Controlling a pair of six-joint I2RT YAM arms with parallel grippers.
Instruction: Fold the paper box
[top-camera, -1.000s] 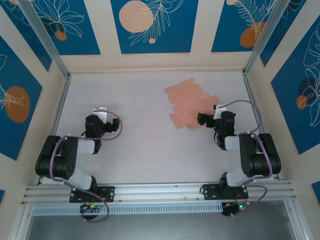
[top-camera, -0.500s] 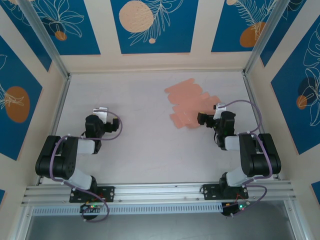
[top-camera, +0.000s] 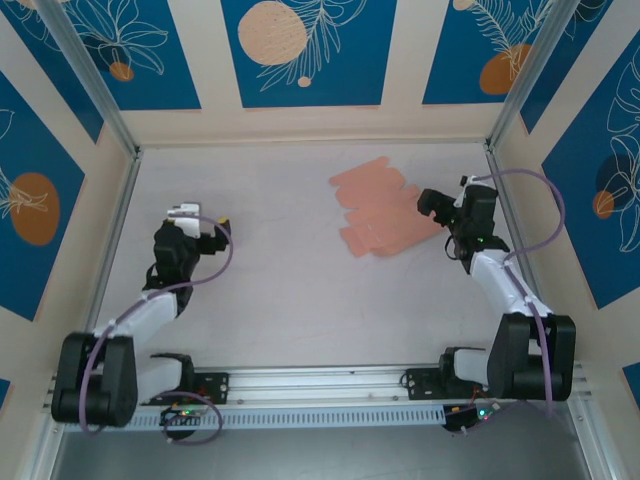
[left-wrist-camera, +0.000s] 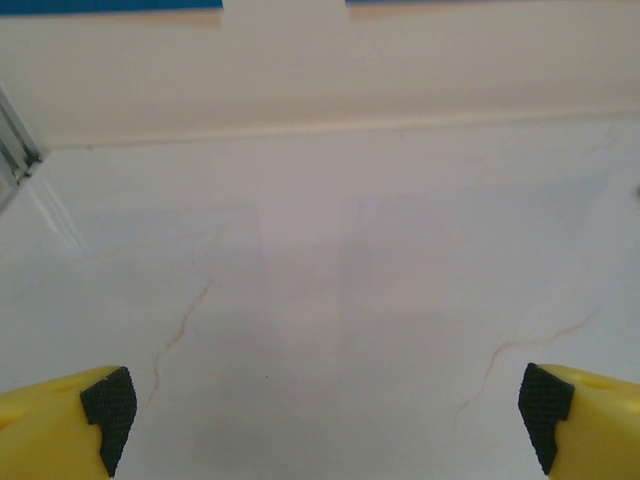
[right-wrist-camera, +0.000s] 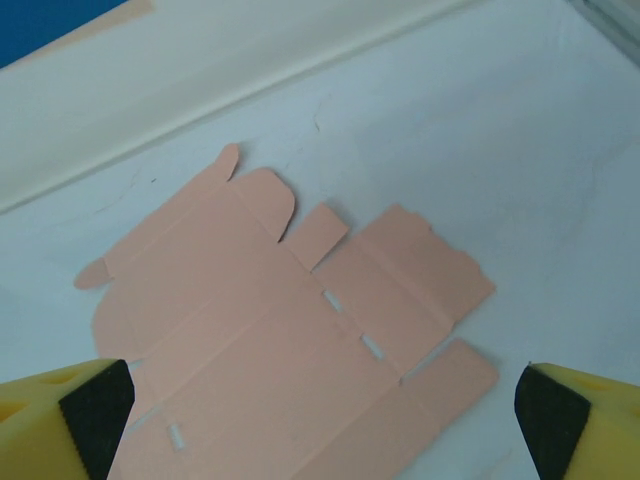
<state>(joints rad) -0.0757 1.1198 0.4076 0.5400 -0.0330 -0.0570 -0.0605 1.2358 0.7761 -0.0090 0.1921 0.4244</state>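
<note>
Paper box (top-camera: 380, 212): flat, unfolded pink cut-out lying on table (top-camera: 300, 300), far-right area.

Top view: right gripper (top-camera: 428, 203) just beside the cut-out's right edge; touching or not, can't tell. Left gripper (top-camera: 200, 228) on left side, well apart from it.

Left wrist: left gripper (left-wrist-camera: 325, 420) jaws spread wide, nothing betw. pads (left-wrist-camera: 108, 415); bare table ahead.

Right wrist: right gripper (right-wrist-camera: 305, 420) jaws spread wide, holding nothing. Paper box (right-wrist-camera: 290, 330) w/ tabs & slots lies flat, reaching in betw. the fingers.

Both rose — left gripper (top-camera: 221, 228), right gripper (top-camera: 428, 201).
</note>
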